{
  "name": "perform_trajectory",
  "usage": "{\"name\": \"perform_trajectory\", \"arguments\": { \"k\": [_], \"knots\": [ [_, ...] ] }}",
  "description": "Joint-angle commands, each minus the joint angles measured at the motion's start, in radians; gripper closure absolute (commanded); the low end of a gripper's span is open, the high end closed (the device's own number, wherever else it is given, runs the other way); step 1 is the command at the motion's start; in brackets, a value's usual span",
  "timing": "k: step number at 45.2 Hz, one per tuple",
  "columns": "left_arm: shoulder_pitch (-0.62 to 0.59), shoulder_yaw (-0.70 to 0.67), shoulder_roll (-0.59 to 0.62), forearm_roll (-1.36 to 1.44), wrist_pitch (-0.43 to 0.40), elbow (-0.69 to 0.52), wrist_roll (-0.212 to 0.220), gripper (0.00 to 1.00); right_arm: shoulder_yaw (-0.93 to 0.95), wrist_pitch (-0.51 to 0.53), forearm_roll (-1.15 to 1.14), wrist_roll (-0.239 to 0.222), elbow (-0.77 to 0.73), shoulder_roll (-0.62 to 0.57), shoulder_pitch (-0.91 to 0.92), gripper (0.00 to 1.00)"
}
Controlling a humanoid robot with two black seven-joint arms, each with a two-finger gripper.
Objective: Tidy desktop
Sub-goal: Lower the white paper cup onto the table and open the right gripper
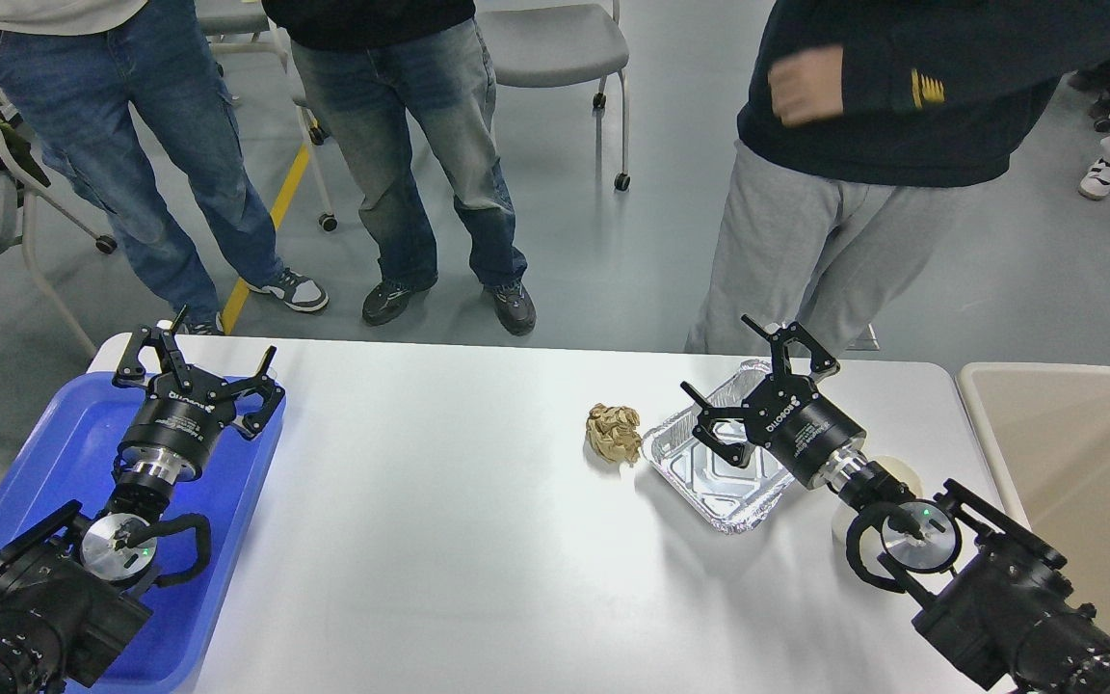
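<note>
The white desktop (439, 540) fills the lower middle of the head view. On it lie a crumpled brown paper ball (614, 433) and, just to its right, an empty foil tray (714, 472). My right gripper (751, 376) hovers open over the foil tray's far end, fingers spread wide with nothing between them. At the left, over the blue plastic tray (54, 463), my left gripper (195, 362) is also open and empty. A pale round object (902, 472) shows partly behind my right wrist.
A beige rectangular bin (1075, 463) stands off the desktop's right end. Three people stand along the far edge, one close behind the foil tray. Chairs on castors sit behind them.
</note>
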Motion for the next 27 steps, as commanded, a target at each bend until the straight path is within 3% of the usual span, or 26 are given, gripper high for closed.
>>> {"name": "perform_trajectory", "arguments": {
  "k": [1, 27],
  "knots": [
    [0.0, 0.0, 0.0, 0.0, 0.0, 0.0, 0.0, 0.0, 0.0, 0.0, 0.0, 0.0, 0.0, 0.0, 0.0, 0.0],
    [0.0, 0.002, 0.0, 0.0, 0.0, 0.0, 0.0, 0.0, -0.003, 0.002, -0.046, -0.006, 0.026, -0.077, 0.015, 0.0]
  ]
}}
